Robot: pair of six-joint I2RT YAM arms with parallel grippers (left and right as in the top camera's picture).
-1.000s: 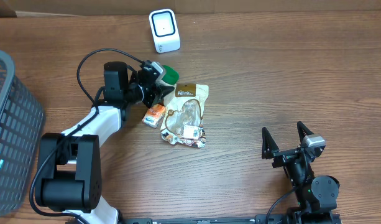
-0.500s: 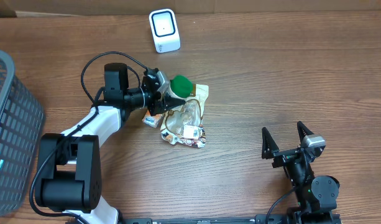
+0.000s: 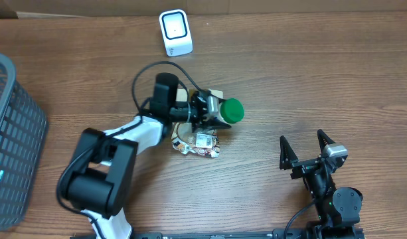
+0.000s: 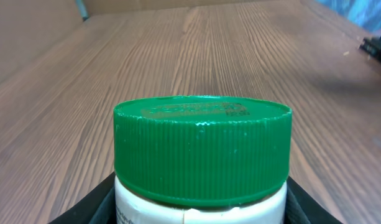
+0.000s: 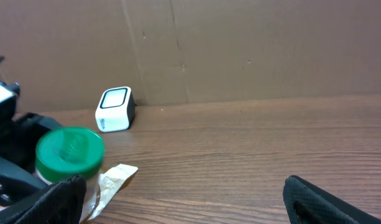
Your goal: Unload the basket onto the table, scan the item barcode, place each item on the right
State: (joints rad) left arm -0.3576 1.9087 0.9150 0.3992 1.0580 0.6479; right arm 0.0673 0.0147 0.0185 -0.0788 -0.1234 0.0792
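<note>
The item is a white bottle with a green ribbed cap [image 3: 231,111], lying sideways above the table with its cap pointing right. My left gripper [image 3: 213,114] is shut on the bottle's white body. In the left wrist view the cap [image 4: 201,149] sits in the lower middle of the frame, with black fingers [image 4: 84,210] pressed against both sides of the body. No barcode shows in any view. The white scanner [image 3: 175,32] stands at the back of the table, also in the right wrist view as the scanner [image 5: 115,110]. My right gripper [image 3: 308,149] rests open near the front right, holding nothing.
A crinkled snack bag [image 3: 198,141] lies on the table under the left arm, and its corner [image 5: 113,179] shows in the right wrist view. A grey wire basket [image 3: 10,133] stands at the left edge. A brown cardboard wall [image 5: 240,50] backs the table.
My left arm has swung right with the bottle, from left of the snack bag to above it. The small orange packet is now hidden. The right arm is still.
</note>
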